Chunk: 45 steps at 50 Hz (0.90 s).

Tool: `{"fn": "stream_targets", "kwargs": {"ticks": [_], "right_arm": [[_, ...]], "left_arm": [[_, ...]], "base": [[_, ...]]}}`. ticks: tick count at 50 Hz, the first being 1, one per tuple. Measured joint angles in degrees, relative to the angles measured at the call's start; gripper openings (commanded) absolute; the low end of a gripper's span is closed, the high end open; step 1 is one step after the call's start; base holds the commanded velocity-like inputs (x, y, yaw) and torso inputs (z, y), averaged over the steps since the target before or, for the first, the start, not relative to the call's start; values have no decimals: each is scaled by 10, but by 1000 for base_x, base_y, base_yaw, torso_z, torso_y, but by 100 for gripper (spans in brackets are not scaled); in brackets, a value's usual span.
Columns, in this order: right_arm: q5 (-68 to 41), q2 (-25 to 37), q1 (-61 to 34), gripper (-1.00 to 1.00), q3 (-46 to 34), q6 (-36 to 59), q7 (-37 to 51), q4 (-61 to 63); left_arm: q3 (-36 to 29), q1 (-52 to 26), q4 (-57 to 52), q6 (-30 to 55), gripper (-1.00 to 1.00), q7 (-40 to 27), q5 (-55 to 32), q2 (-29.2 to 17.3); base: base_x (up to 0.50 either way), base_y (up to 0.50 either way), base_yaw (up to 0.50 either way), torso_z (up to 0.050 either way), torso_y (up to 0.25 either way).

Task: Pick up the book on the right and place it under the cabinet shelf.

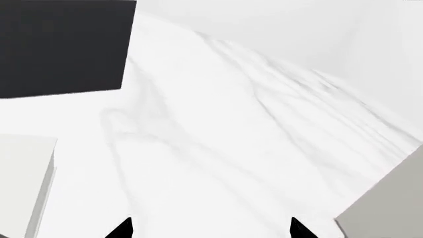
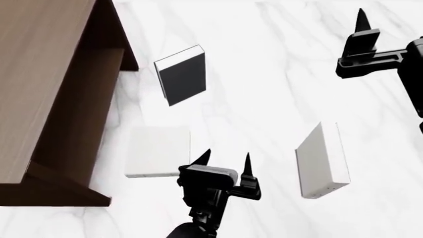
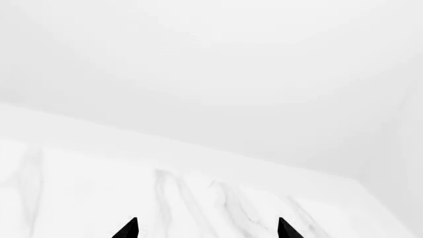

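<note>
The book (image 2: 157, 151), off-white with a squarish blank cover, lies flat on the marble table beside the tall dark brown cabinet shelf (image 2: 46, 74). My left gripper (image 2: 226, 159) is open and empty, hovering just right of the book, between it and a pale grey book (image 2: 322, 161). In the left wrist view the left gripper (image 1: 210, 229) shows spread fingertips over bare marble, with the book (image 1: 23, 183) at one edge. My right gripper (image 2: 362, 29) is raised at the far right; in the right wrist view it (image 3: 206, 229) is open and empty.
A black-covered book (image 2: 182, 77) with white page edges lies behind the off-white one, near the cabinet's open side; it also shows in the left wrist view (image 1: 63, 44). The pale grey book (image 1: 390, 203) shows there too. The white marble table (image 2: 264, 74) extends around them.
</note>
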<state>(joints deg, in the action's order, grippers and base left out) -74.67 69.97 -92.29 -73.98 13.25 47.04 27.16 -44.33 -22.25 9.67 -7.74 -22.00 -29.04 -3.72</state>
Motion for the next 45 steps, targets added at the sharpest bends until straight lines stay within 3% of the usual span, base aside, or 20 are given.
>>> {"fn": "stream_targets", "kwargs": {"ticks": [45], "right_arm": [[3,-10,10,100,6,5,-5,-6]], "left_arm": [[-19,-19,105,-123,100,-56,40,26]], "base": [[1,0,-1,0,-15]]}}
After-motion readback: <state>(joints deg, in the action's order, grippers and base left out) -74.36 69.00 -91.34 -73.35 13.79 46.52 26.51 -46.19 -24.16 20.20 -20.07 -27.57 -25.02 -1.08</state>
